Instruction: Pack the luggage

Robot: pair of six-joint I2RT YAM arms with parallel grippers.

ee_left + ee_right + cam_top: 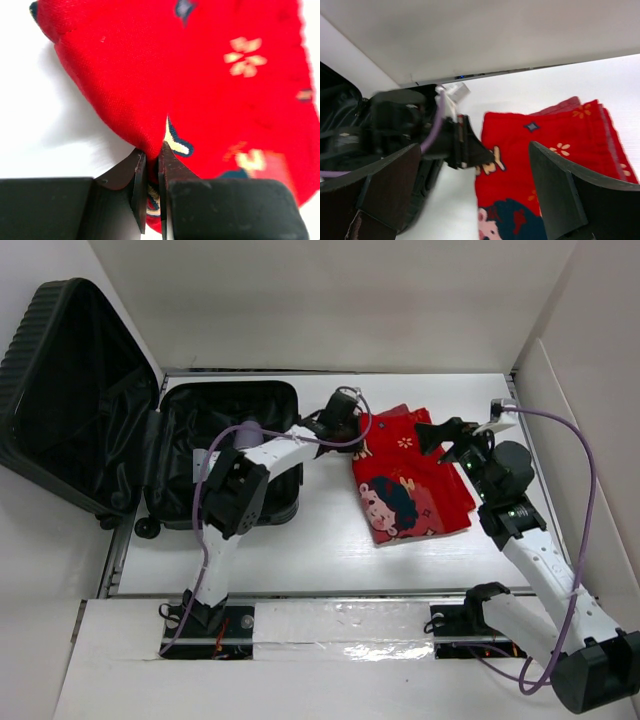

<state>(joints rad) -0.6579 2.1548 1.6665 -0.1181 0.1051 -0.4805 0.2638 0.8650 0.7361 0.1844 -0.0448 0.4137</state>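
On the tabletop (pixel 300 550) beside the open luggage (pixel 70 390), the left fingers (pixel 120 182) clamped the red cloth (pixel 410 490); the right fingers (pixel 565 195) stood apart, seemingly above it.

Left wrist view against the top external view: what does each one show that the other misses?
Only the left wrist: the left pincer pinched shut on the edge of the red cloth. Only the top: the open suitcase, the right pincer open by the cloth, and the cloth's cartoon print. Both: the red cloth lying on the white table.
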